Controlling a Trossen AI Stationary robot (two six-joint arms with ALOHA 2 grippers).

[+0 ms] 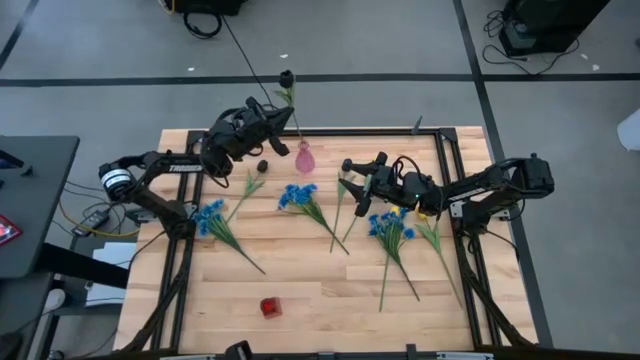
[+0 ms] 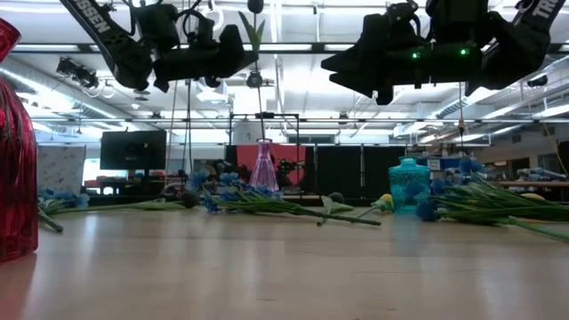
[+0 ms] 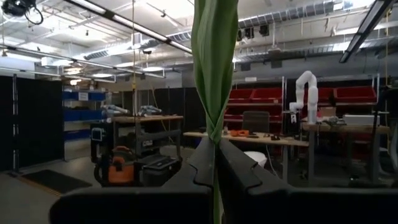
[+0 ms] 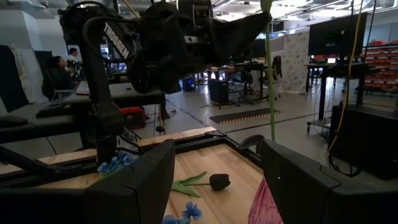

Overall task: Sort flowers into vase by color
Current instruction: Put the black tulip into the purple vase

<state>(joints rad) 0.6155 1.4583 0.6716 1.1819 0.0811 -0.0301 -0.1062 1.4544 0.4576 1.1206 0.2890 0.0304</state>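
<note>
The left gripper (image 1: pixel 283 118) is raised above the far edge of the wooden table (image 1: pixel 320 290), its fingers clenched on the green stem of a dark tulip (image 1: pixel 287 78). The tulip stands upright in the grip, its near-black head (image 2: pixel 256 5) at the top and a long leaf (image 3: pixel 213 68) rising straight up between the fingers in the left wrist view. The stem's lower end hangs just above the pink vase (image 1: pixel 304 157), which stands at the far middle of the table.

The right gripper (image 1: pixel 350 181) hovers over the table to the right of the pink vase, its fingers (image 4: pixel 140 180) spread apart with nothing between them. It points toward the vase and the left arm.

On the table, a second dark tulip (image 4: pixel 219 182) lies just left of the pink vase, near the far edge. A blue bunch (image 1: pixel 208 215) lies at the left side, another blue bunch (image 1: pixel 298 195) near the middle just in front of the pink vase, and a third blue bunch (image 1: pixel 388 227) under the right arm. A yellow tulip (image 2: pixel 384 202) lies among the stems at the right. A red vase (image 1: pixel 270 307) stands near the front of the table, and a teal vase (image 2: pixel 410 184) shows in the low view at the right, behind the stems.
</note>
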